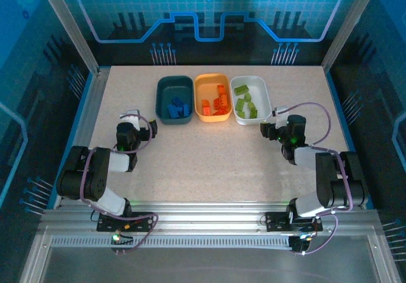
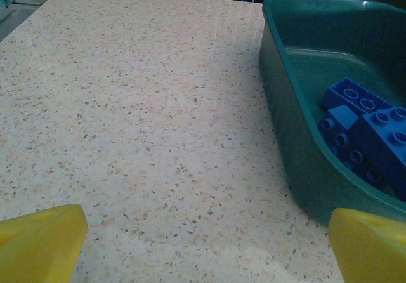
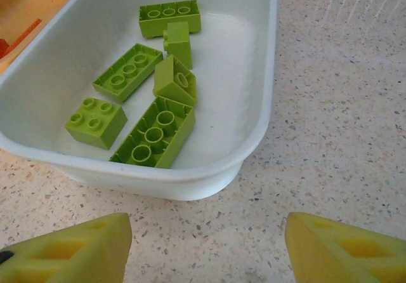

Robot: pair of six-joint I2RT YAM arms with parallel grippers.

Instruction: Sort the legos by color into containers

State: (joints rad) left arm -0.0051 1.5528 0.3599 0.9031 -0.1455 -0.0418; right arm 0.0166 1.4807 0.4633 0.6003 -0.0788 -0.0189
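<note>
right up close, the yellow fingertips (image 3: pixel 70 251) of the right gripper (image 3: pixel 206 248): jaws spread wide, nothing btwn them, just bare speckled table (image 3: pixel 342 105) underneath. straight ahead of them sits the white tub (image 3: pixel 190 181), w/ six lime green bricks (image 3: pixel 152 134) lying loose on its floor, some flat w/ studs up, a couple tipped on their sides. corner of the orange tub (image 3: pixel 25 4) peeks in at top left, just beside the white one.

over on the left wrist cam, the left gripper (image 2: pixel 206 245) is also gaping fully open and empty, low over the table. the teal tub (image 2: pixel 285 137) is just ahead to its right, blue bricks (image 2: pixel 368 131) piled in the near end.

from above: three tubs in a row at the far side, teal, orange, white, left to right. orange bricks (image 1: pixel 219 104) in the middle tub. both arms sit back, each gripper near its end of the row.
</note>
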